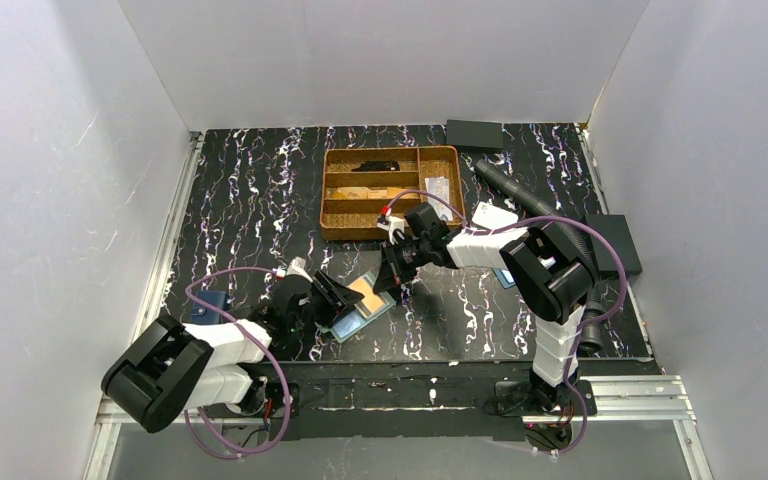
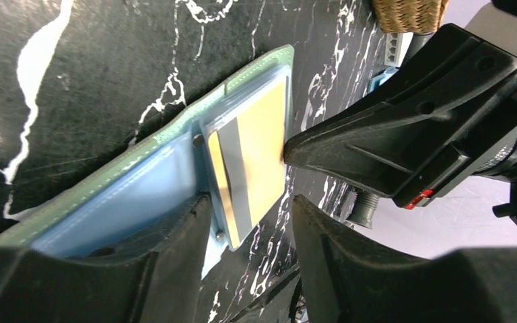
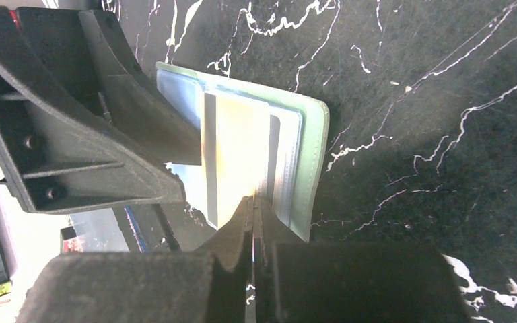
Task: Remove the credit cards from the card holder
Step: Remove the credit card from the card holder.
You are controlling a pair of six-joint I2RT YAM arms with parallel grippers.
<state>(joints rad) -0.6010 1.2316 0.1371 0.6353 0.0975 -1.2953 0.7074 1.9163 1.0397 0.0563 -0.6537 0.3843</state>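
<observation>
The thin, stiff, slick orange-gold card (image 2: 262, 155) lies seemingly partly out of the teal card holder (image 3: 316, 134) on the bench (image 1: 260, 200), the right gripper (image 3: 254, 202) jaws clenched at its edge and the left gripper (image 2: 250, 208) jaws parted empty, so pinch its exposed edge.

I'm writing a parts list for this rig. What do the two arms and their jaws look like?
The left arm and right arm have chunky black joints and white links. A purple cable loops along each. The jaws are matte black, wedge-shaped, with screw holes; the right one's body bears a small red mark.
</observation>
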